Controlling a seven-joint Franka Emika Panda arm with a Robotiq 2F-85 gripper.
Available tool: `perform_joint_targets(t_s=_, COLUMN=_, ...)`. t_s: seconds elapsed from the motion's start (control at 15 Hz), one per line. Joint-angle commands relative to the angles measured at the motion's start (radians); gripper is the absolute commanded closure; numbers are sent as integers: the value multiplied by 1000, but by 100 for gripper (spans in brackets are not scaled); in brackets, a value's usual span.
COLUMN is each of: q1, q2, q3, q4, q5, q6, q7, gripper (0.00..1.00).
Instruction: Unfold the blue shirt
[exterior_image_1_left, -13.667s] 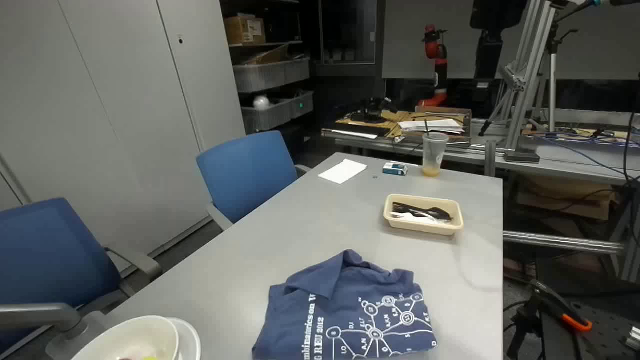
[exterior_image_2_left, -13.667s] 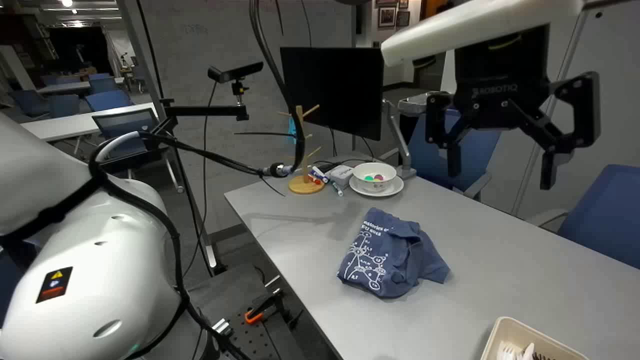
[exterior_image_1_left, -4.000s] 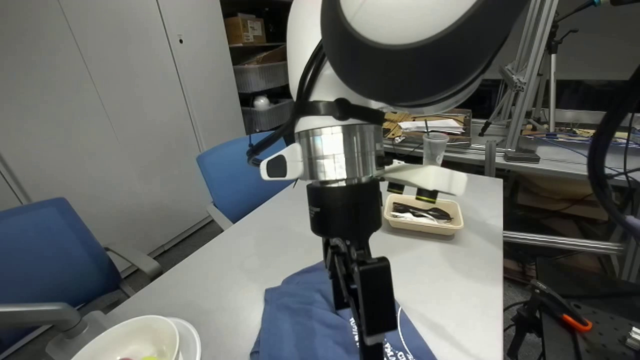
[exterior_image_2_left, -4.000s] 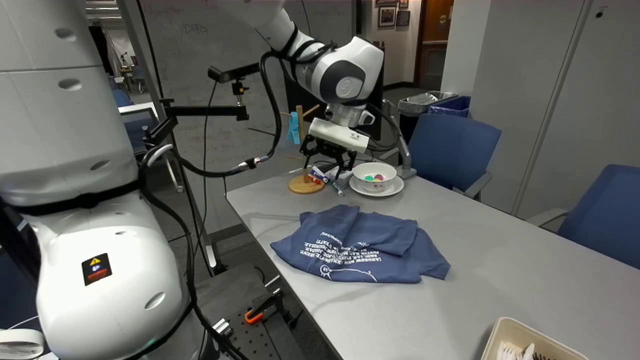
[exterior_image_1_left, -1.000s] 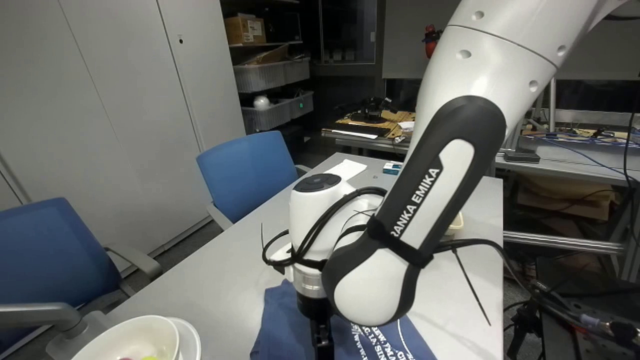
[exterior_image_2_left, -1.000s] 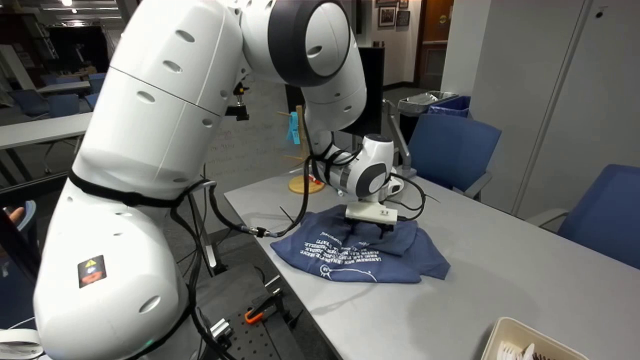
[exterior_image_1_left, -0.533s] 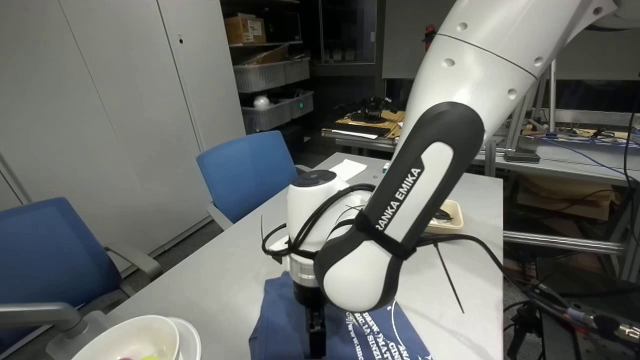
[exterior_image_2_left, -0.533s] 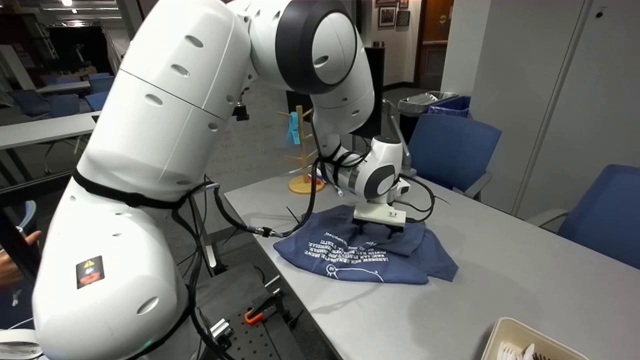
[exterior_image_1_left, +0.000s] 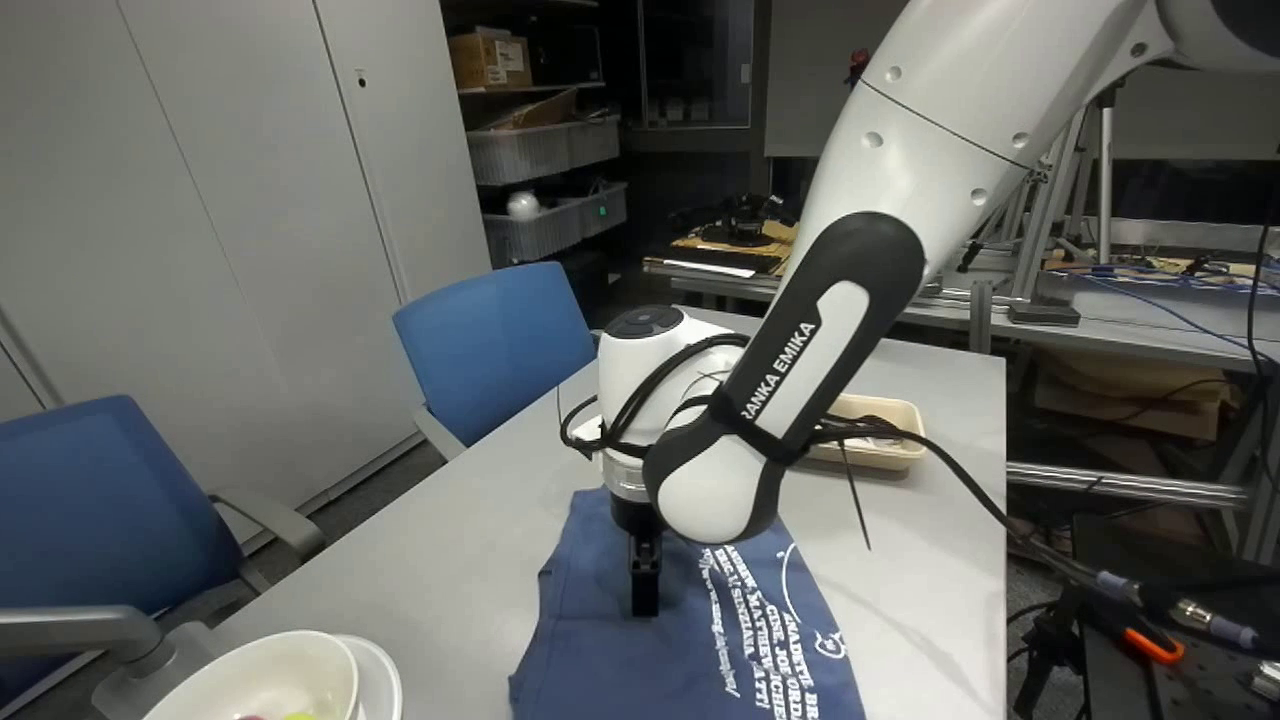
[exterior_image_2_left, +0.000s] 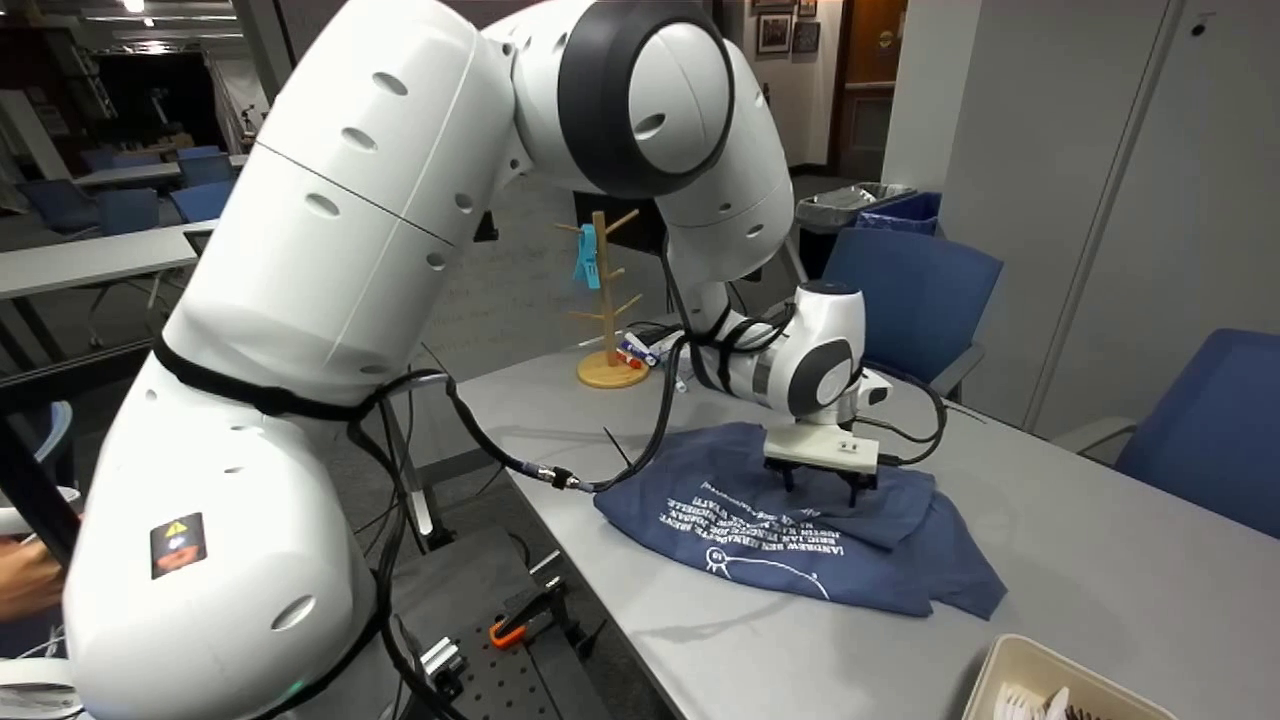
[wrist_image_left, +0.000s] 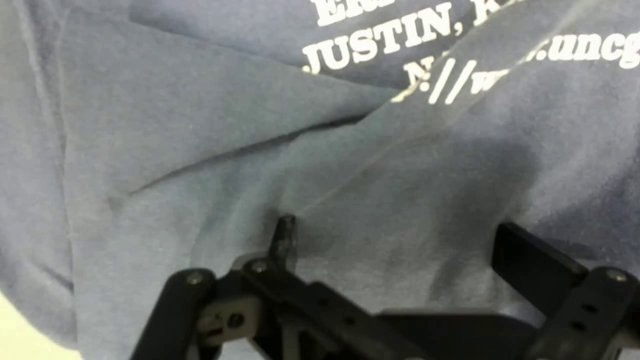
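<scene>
The blue shirt (exterior_image_1_left: 700, 650) lies on the table, wide but with creases and overlapping layers; white lettering and part of a line graphic face up. It also shows in an exterior view (exterior_image_2_left: 760, 540), with a folded flap under the gripper. In the wrist view the shirt (wrist_image_left: 400, 165) fills most of the picture, with a slanting fold edge and a crease. My gripper (exterior_image_1_left: 645, 600) points down onto the shirt's flap. It also shows in an exterior view (exterior_image_2_left: 822, 490). In the wrist view my gripper (wrist_image_left: 395, 225) has its fingers wide apart, tips at the cloth, nothing pinched between them.
A beige cutlery tray (exterior_image_1_left: 880, 458) stands near the shirt, partly behind the arm. A white bowl (exterior_image_1_left: 250, 680) on a plate sits at the table's side. A wooden peg stand (exterior_image_2_left: 612, 368) and markers are at the far end. Blue chairs (exterior_image_1_left: 495, 350) line one long side.
Earlier the shirt was a smaller bundle; one layer was then spread out. The gripper came down onto it. In the last second gripper and shirt slid together toward the cutlery tray.
</scene>
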Motion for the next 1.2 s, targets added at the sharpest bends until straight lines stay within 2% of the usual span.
perform_joint_targets(t_s=0.0, q1=9, q2=70, q3=-54, q4=89, q5=-69, q6=-19, q7=73, gripper=0)
perform_joint_targets(t_s=0.27, q1=23, q2=124, q3=-90, q4=165, q5=-99, q6=-14, q7=139, gripper=0)
perform_joint_targets(t_s=1.13, q1=43, q2=288, q3=-82, q4=493, q5=-74, q6=-93, q7=267, gripper=0)
